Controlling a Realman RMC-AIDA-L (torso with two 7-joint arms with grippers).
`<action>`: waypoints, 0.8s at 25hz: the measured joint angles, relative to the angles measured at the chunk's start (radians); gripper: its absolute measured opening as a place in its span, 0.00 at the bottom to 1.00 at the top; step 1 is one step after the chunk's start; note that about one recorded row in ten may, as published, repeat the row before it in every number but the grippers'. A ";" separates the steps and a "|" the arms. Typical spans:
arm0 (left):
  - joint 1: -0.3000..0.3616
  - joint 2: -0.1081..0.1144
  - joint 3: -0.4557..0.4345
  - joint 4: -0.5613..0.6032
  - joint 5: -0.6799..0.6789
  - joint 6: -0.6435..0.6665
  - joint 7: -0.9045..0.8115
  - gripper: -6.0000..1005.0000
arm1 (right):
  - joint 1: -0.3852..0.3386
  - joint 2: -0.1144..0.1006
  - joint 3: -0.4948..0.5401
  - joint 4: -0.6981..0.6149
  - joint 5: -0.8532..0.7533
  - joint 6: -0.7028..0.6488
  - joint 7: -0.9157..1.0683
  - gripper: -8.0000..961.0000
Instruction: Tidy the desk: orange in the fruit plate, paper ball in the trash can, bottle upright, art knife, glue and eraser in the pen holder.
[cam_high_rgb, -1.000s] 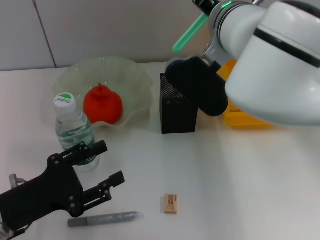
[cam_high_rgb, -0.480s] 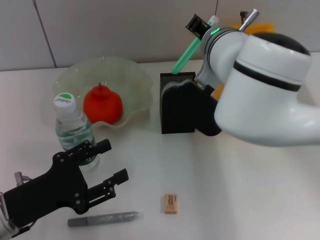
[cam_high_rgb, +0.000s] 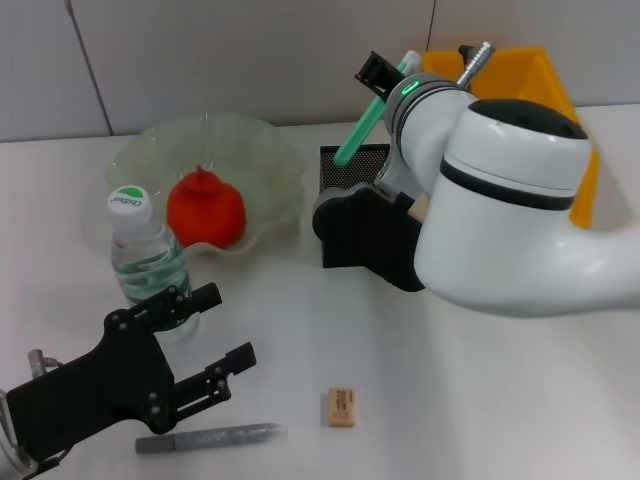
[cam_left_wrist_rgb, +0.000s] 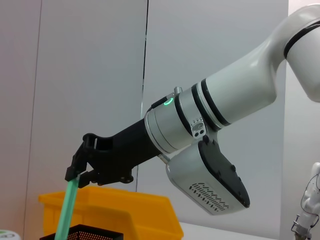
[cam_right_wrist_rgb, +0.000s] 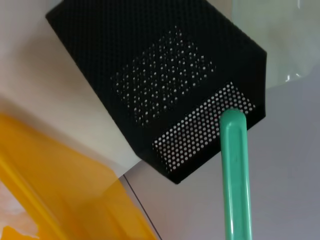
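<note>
Lowered, right gripper (cam_high_rgb: 372, 72) pinches green stick (cam_high_rgb: 356, 128) into pen holder (cam_high_rgb: 345, 170); orange sits in fruit plate (cam_high_rgb: 262, 150).

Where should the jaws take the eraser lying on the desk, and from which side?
The eraser lies flat on the desk with its long axis running away from the robot, free on all sides. Probably best to come straight down from above and close across its short width, on the two long edges. The left gripper hovers nearest it, jaws open.
</note>
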 joint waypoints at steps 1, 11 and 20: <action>0.000 0.000 0.000 0.000 0.000 0.000 0.000 0.72 | 0.000 0.000 0.000 0.000 0.000 0.000 0.000 0.23; 0.002 0.000 0.000 0.000 0.000 -0.001 0.000 0.72 | 0.008 0.000 -0.021 0.005 0.009 -0.023 0.024 0.24; 0.002 0.000 -0.001 -0.008 0.000 -0.001 0.001 0.72 | 0.011 0.000 -0.047 0.026 0.010 -0.057 0.033 0.24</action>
